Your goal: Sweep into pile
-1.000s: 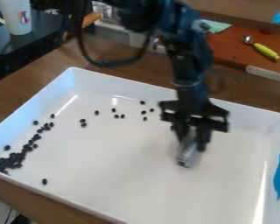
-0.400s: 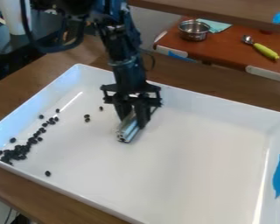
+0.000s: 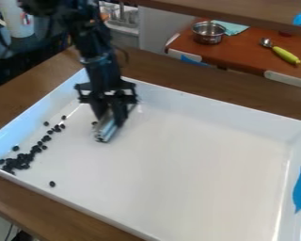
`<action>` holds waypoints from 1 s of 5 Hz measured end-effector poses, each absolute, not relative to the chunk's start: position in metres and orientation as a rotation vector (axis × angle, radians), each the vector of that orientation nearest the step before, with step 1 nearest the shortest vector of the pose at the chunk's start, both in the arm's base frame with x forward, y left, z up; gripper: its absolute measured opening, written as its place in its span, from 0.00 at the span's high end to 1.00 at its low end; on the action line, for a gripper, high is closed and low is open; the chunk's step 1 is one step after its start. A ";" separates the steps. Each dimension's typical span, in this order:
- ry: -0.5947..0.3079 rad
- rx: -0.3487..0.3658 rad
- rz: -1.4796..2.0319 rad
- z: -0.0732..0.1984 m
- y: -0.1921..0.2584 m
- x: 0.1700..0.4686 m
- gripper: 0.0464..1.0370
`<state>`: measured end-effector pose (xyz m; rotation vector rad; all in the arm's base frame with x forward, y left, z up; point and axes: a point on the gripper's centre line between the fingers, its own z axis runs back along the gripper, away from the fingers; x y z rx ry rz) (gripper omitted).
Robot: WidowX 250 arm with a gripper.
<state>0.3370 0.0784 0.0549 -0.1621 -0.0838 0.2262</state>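
So there's a steel pot (image 3: pixel 208 36) and a yellow-handled scoop (image 3: pixel 285 55) on the red-brown table (image 3: pixel 241 57) out back. Up front, the gripper (image 3: pixel 110 112) is pinched on a metal bar (image 3: pixel 106 130), over by the far left corner of the white tray (image 3: pixel 197 160). Most of the beans (image 3: pixel 19 161) are bunched in the near left corner, trailing up the left edge.

Lots of little round black bits (image 3: pixel 18 162) sit in a big white tray (image 3: pixel 178 164). Most bunch up in its left corner, and more make a wiggly line from there along the left wall. One sits alone near the front wall, and one is right by a shiny silver bar (image 3: pixel 106 130) that slants.
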 end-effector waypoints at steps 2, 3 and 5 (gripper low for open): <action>-0.035 -0.206 0.335 0.057 0.117 0.317 0.67; -0.086 -0.158 0.303 0.062 0.124 0.311 0.67; -0.306 0.034 0.270 0.082 0.111 0.305 0.67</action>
